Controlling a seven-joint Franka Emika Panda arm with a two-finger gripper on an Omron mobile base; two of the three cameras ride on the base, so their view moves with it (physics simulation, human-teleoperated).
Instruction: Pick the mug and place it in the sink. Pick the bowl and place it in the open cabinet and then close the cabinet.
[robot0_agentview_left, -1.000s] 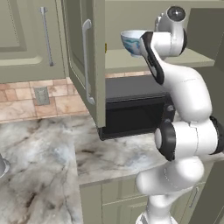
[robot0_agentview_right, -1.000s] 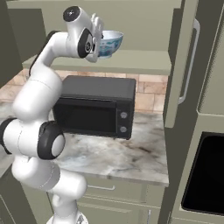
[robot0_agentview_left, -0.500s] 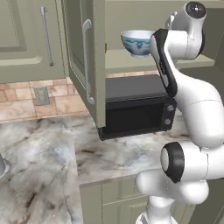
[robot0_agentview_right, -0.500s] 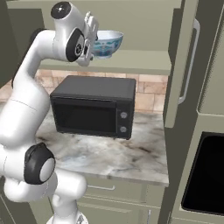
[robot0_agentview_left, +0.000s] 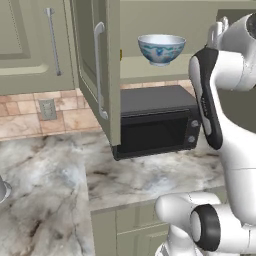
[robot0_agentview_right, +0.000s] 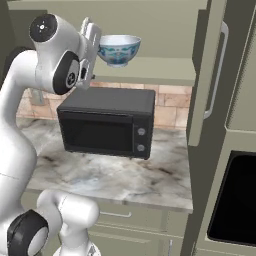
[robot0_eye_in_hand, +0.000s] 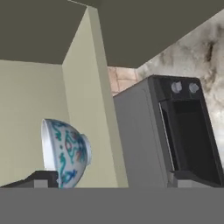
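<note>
marble counter (robot0_agentview_left: 150, 177) — black microwave (robot0_agentview_right: 107, 122), brick backsplash (robot0_agentview_left: 55, 117)

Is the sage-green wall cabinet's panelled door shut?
No, the cabinet door stands open, showing the patterned white bowl on the shelf.

The bowl (robot0_agentview_left: 161, 48) is white with blue-green and reddish patterning outside. The cabinet (robot0_agentview_left: 100, 75) is sage green, its bar handle (robot0_agentview_left: 99, 70) pale metallic grey, its shelf (robot0_agentview_right: 150, 70) a lighter yellow-green. The microwave (robot0_agentview_right: 107, 122) is black with two grey knobs. The table (robot0_agentview_right: 120, 177) is marbled grey, white and brown. The backsplash (robot0_agentview_left: 45, 112) shows reddish-tan tiles.
</note>
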